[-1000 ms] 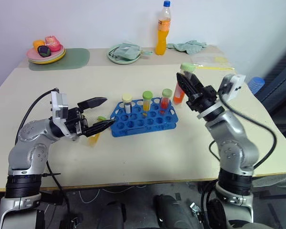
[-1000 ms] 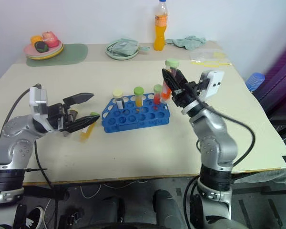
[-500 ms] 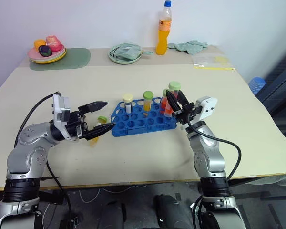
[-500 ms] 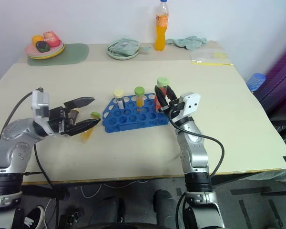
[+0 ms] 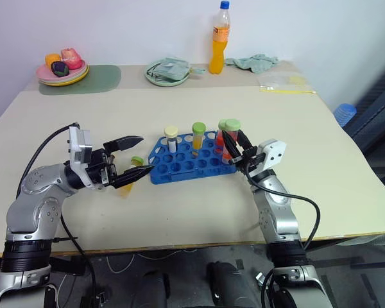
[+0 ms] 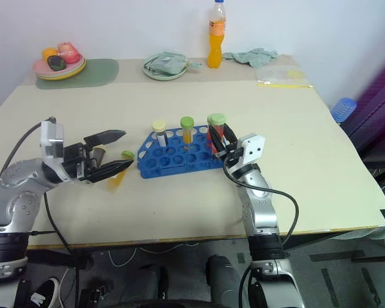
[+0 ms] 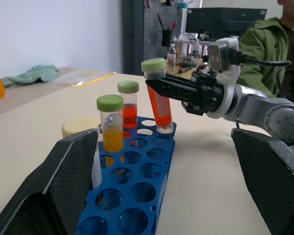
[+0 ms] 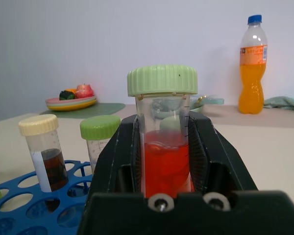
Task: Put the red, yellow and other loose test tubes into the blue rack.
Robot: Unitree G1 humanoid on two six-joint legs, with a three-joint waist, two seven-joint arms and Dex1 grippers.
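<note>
The blue rack (image 5: 191,162) stands mid-table and holds a cream-capped dark tube (image 5: 171,138), a yellow tube (image 5: 198,136) and a red tube (image 7: 128,105). My right gripper (image 5: 233,141) is shut on another red test tube with a green cap (image 8: 162,147). That tube is tilted, with its lower end at a hole in the rack's right end. One loose yellow tube (image 5: 137,160) lies on the table left of the rack. My left gripper (image 5: 147,153) hovers open over this tube, apart from it.
Along the table's far edge stand an orange drink bottle (image 5: 220,38), a green plate with a cloth (image 5: 168,72), a plate of toy food (image 5: 62,69) on a green mat and a crumpled cloth (image 5: 253,62). A person in a green jacket (image 7: 279,54) sits beyond the right side.
My right gripper has come down and left with the red tube, from above the rack's right end to the rack itself. The left gripper has stayed put, open.
</note>
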